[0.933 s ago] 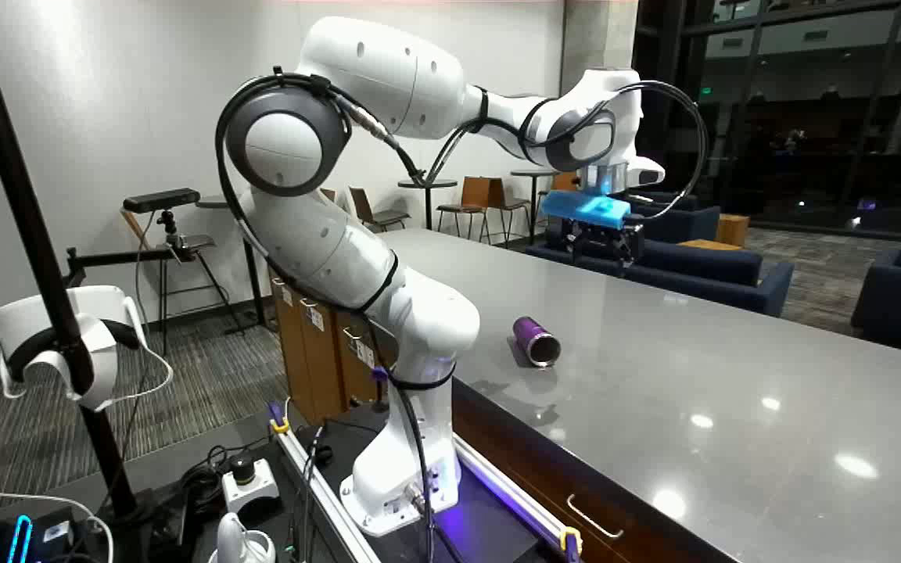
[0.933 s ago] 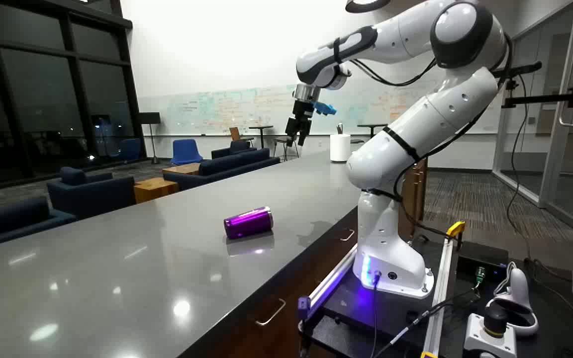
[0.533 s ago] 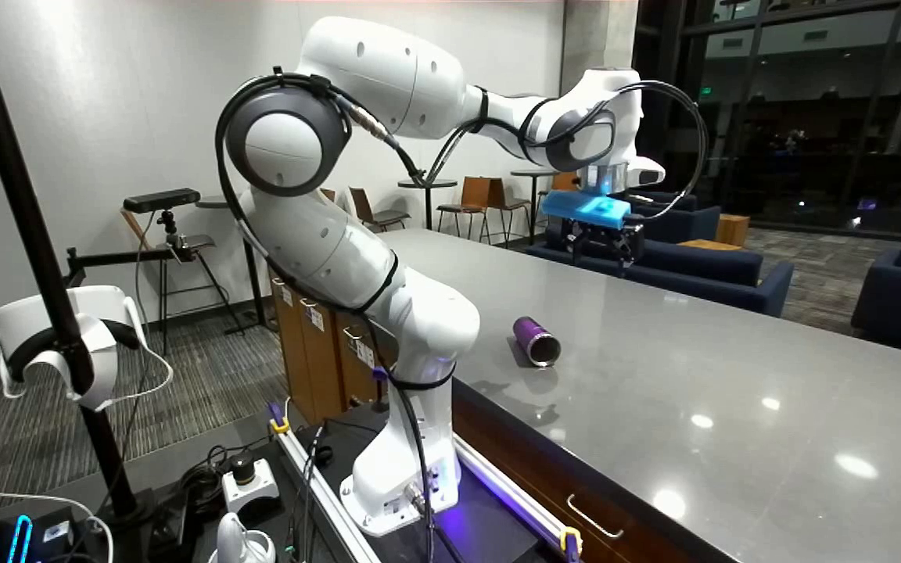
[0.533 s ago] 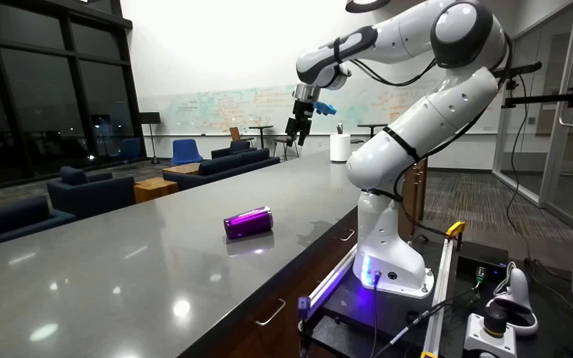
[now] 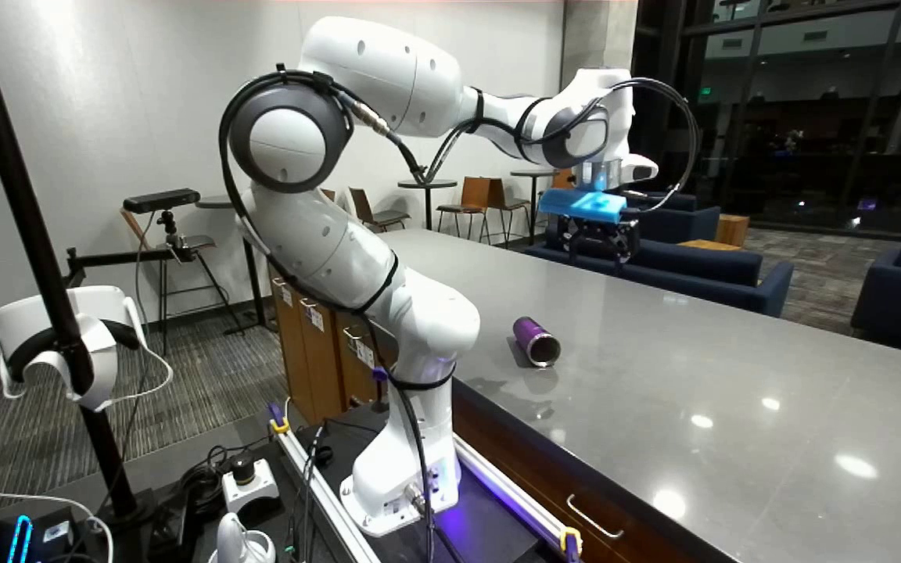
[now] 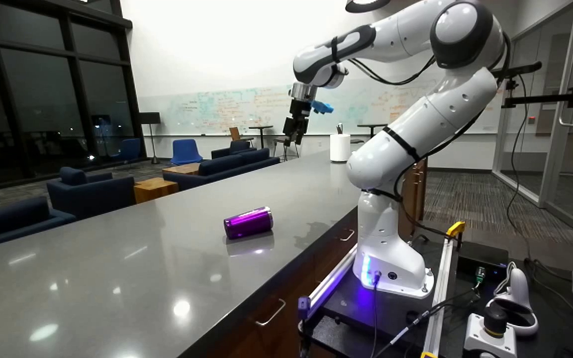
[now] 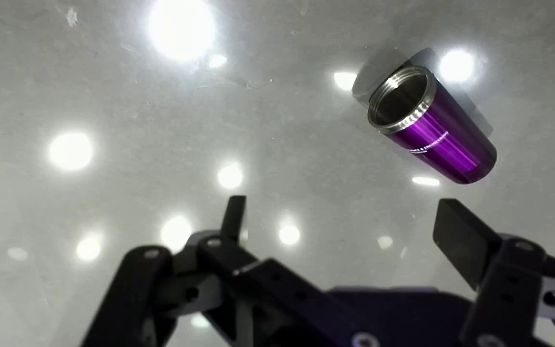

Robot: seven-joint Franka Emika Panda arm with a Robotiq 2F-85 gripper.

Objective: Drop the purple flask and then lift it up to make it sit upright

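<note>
End effector (image 7: 342, 217) spread wide, gripping nothing, hanging well above worktop (image 6: 117, 263). Purple flask (image 6: 248, 223) on its side on it, left of arm base (image 6: 391, 263) in an exterior view. Drop part prob. done; grasp, lift & standing it upright left to do. Glossy, metal-look tapered cylinder, steel-look rim, uncapped mouth, white print. Worktop smooth gray, v. reflective.

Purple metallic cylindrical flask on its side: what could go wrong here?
The purple flask could roll if nudged: it lies on its side on the glossy grey counter. In the wrist view it sits off-centre from the open black two-fingered end effector, so descending straight might miss or knock it. It lies aslant to the jaws, so might twist when gripped.
</note>
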